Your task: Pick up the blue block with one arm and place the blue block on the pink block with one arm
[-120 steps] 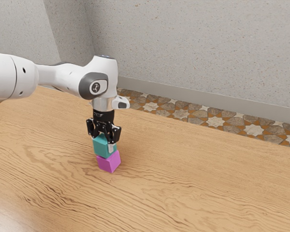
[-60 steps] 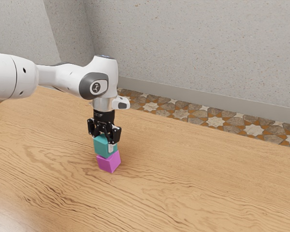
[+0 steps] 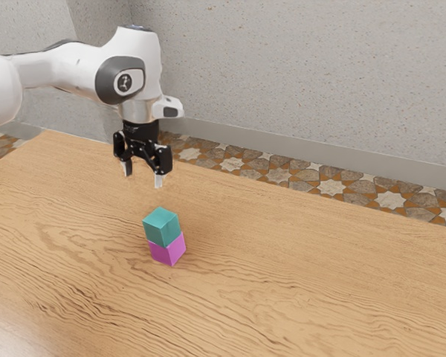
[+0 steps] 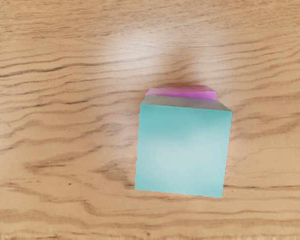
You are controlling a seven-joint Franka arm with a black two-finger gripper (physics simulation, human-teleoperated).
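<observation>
Wooden table [image 3: 320,282] carries the blue block [image 3: 160,225] stacked on the pink block [image 3: 168,250]; above them, clear of both, the gripper [image 3: 142,176] hangs open, holding nothing.

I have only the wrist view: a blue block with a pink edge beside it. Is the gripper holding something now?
Observer: No. In the exterior view the gripper is open and holds nothing.
Operator: Where is it relative to the blue block?
Observer: It hangs above the block, with clear air between them.
Operator: Does the blue block touch the table?
Observer: No. Seen from the side, it sits flat on the pink block, which alone rests on the table.
</observation>
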